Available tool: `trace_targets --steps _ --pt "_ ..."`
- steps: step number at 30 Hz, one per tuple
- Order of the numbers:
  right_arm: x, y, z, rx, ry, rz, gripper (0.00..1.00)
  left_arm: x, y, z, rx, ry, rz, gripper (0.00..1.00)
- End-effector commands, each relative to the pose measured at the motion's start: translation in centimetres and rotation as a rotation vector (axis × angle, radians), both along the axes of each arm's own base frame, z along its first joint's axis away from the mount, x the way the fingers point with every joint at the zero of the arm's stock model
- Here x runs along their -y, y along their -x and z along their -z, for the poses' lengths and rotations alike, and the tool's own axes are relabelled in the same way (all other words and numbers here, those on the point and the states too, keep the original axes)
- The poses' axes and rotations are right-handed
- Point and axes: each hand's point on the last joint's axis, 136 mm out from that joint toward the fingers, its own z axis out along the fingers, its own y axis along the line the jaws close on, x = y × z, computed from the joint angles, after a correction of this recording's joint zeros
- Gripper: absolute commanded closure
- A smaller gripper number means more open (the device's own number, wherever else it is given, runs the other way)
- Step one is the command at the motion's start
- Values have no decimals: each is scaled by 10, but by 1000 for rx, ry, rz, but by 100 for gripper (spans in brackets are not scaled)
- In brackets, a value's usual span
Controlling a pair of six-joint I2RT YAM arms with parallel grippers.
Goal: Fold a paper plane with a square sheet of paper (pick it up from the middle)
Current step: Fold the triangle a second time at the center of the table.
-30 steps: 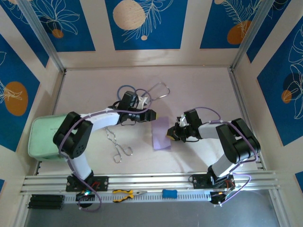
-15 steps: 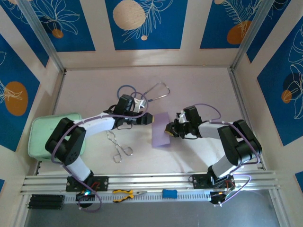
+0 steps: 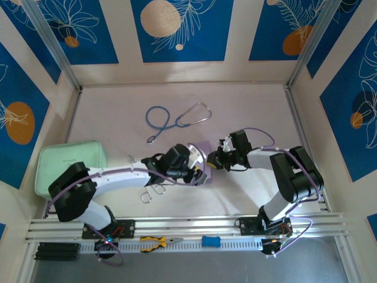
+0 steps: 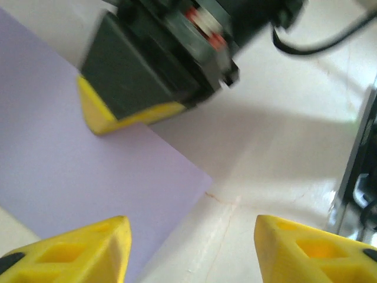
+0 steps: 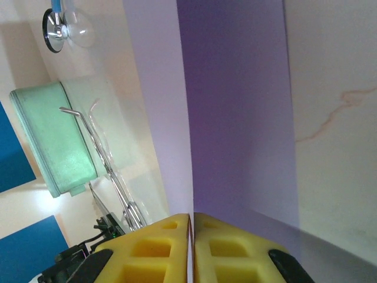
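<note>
The square sheet of paper (image 3: 203,146) is pale lilac and lies mid-table, largely covered by my left arm. In the right wrist view the paper (image 5: 235,106) appears doubled over, one layer standing up along a crease, and my right gripper (image 5: 192,236) is shut on its edge. The top view has that right gripper (image 3: 212,159) at the sheet's right side. My left gripper (image 4: 191,247) hovers open over a corner of the paper (image 4: 70,171), one fingertip above the sheet and the other above bare table. The left gripper (image 3: 197,168) sits close to the right one.
A blue stethoscope (image 3: 177,118) lies at the back. The mint-green pouch (image 3: 70,165) is at the left edge, and metal forceps (image 3: 150,191) lie under the left arm. Pliers (image 3: 156,242) and a blue tool (image 3: 211,241) rest on the front rail.
My left arm swung forward and right from beside the stethoscope to the sheet's near part, and its jaws opened wider. The right gripper stayed shut on the paper's edge.
</note>
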Motion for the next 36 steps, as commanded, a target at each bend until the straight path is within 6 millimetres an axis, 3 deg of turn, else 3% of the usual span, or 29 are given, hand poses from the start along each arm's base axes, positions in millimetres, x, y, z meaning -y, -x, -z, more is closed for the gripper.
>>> trace_targets --steps 1,7,13,25,28,36 --pt "-3 1 -5 -7 -21 -28 89 0 -2 13 148 -140 25 37" --pt "-1 1 -4 -15 -14 -24 89 17 7 26 283 -281 102 32" --pt "0 2 -2 -20 -7 -18 89 16 -6 35 412 -421 60 27" --pt "2 4 -2 -23 -8 -14 86 24 -11 43 439 -464 79 35" --pt "2 5 -3 -25 -9 -18 85 26 -11 42 437 -450 84 41" --pt "6 7 -4 -22 4 -4 80 27 -9 40 411 -423 73 84"
